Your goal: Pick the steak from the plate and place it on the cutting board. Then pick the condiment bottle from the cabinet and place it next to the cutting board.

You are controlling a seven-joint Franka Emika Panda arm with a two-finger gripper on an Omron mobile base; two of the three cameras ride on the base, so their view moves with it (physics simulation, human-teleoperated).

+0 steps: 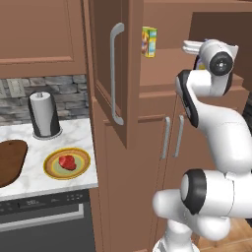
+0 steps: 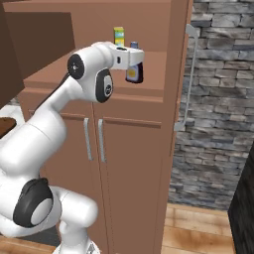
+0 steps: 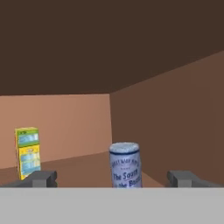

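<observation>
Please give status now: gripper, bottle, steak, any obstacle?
Gripper open, level with condiment bottle on cabinet shelf, not gripping. Steak on plate, cutting board bare. Yellow box stands aside, not in the way.

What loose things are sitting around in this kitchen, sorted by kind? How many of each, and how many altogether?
Food: 1, the steak.
Dishes and boards: 2, the plate and the cutting board.
Bottles: 1, the condiment bottle.
Boxes: 1, the yellow box.
Paper towel rolls: 1.
Total: 6.
</observation>
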